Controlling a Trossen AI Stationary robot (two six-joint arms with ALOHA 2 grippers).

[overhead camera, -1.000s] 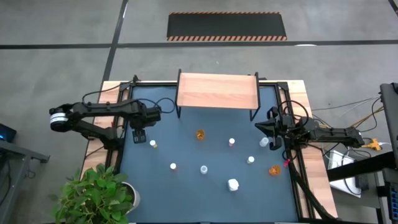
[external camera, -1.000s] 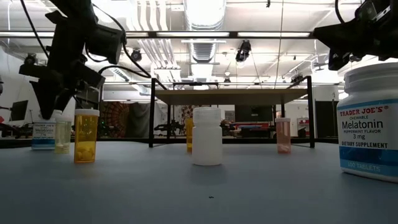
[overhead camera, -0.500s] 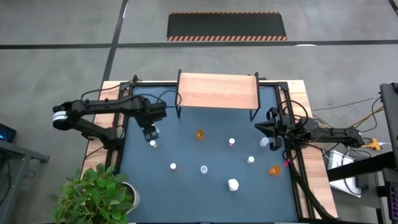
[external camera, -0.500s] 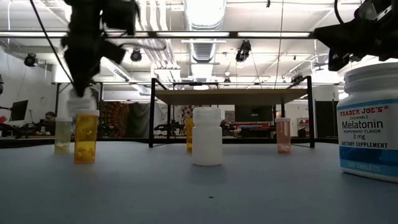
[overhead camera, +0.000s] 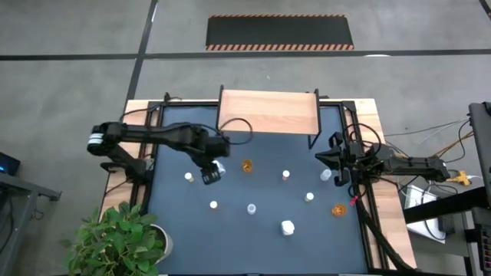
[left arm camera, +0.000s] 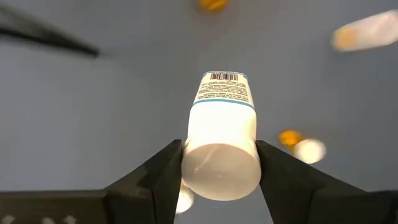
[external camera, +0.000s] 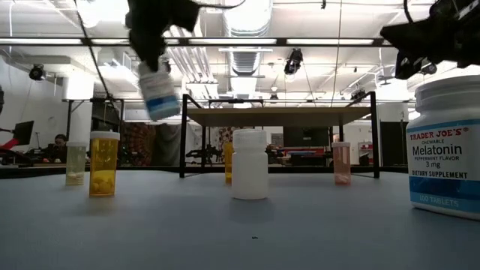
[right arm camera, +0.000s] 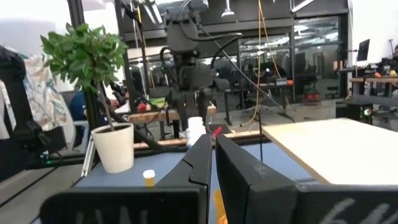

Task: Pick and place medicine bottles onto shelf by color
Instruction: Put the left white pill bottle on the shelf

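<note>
One white bottle (left arm camera: 222, 134), light, rigid and slick, hangs tilted in the left pincer (left arm camera: 219, 163), clamped across its body near the cap, left of frame centre; right pincer (overhead camera: 334, 162) clenched empty.

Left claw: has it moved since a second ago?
Yes. In the high view the left claw, clamped on a white bottle, has swung from the mat's left edge rightward, toward the orange bottle below the shelf.
</note>
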